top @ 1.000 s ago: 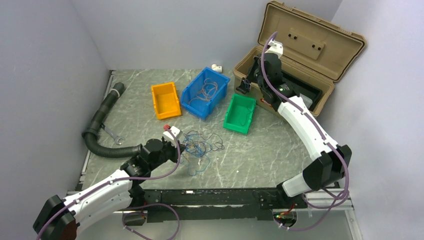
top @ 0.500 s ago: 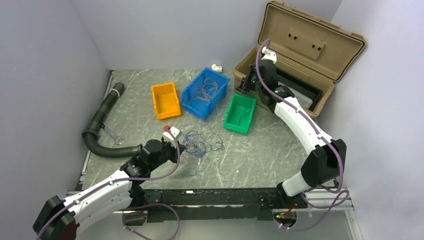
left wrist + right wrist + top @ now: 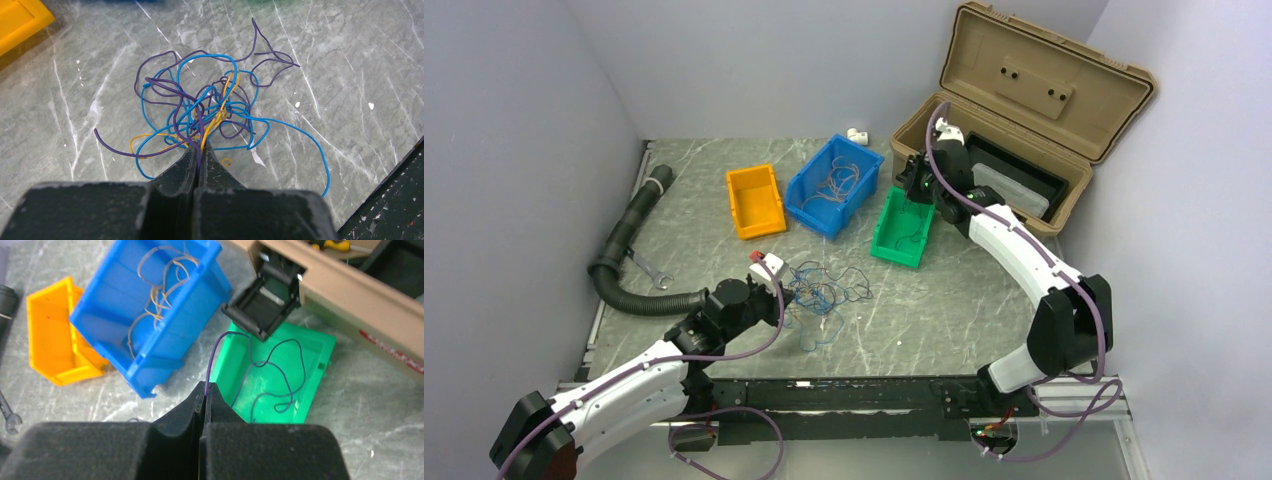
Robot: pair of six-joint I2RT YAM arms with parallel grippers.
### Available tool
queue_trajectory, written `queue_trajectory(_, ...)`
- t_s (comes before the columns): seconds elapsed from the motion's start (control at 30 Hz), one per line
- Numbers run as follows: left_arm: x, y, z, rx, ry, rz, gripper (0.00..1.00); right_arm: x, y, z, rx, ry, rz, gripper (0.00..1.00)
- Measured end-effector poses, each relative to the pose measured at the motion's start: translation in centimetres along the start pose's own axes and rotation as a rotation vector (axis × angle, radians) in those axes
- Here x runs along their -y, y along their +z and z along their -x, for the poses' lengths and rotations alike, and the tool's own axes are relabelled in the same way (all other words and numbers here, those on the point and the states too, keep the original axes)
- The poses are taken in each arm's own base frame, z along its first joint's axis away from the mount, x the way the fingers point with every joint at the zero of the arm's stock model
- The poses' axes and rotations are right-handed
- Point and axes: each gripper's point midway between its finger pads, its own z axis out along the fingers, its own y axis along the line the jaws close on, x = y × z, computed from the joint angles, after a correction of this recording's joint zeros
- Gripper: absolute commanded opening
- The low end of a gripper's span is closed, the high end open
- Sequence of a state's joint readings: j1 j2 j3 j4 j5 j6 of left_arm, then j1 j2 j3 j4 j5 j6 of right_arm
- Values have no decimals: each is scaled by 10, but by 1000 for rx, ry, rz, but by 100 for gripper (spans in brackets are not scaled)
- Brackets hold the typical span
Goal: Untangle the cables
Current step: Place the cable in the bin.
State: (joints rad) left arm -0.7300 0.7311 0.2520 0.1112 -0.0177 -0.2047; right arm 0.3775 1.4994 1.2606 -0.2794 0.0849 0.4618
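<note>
**Two-arm untangling, top and wrist views.** The cables (image 3: 205, 107) lie as one knotted heap on the worktop (image 3: 350, 60). In the top view the heap sits at about 7 o'clock from the worktop's centre, just ahead of the left arm.

The left tool (image 3: 200, 150) is pressed together on the heap's near edge, pinching a purple and a yellow-orange strand where they enter its tips. This hold probably anchors the knot, so that a strand drawn out elsewhere does not drag the whole heap along.

The right tool (image 3: 206, 387) is also pressed together, pinching one end of a purple wire (image 3: 210, 360) above the green bin (image 3: 320, 342). The rest of that wire lies looped on the bin floor. The hold is therefore judged to be a freed strand being delivered to its container, with release not yet made.

**Counts.**
- **Arms:** two.
- **Bins:** three, in a row from 11 to 1 o'clock: orange bin (image 3: 50, 340), blue bin (image 3: 165, 347) and green bin.
- **Blue bin:** several pale tan wires (image 3: 160, 295), too overlapped to number.
- **Green bin:** apparently one wire.
- **Heap:** three colours, blue, purple and yellow-orange; strands per colour cannot be told.
- **One each:**
  - open toolbox (image 3: 1044, 90) at 2 o'clock
  - black hose (image 3: 629, 225) at 9 o'clock
  - wrench (image 3: 652, 270) beside the hose
  - white fitting (image 3: 857, 133) at 12 o'clock
</note>
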Motion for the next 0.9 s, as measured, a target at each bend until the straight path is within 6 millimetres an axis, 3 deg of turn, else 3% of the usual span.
queue_trajectory(0.53,-1,1,-2,-6,0,6,0,43,6,-84,-147,15,-94,0)
queue_trajectory(0.73,-1,1,-2,-6,0,7,0,54,24,-99,-171,16,-138,0)
queue_trajectory(0.9,-1,1,-2,-6,0,7,0,72,45,-127,-240,1,-205,0)
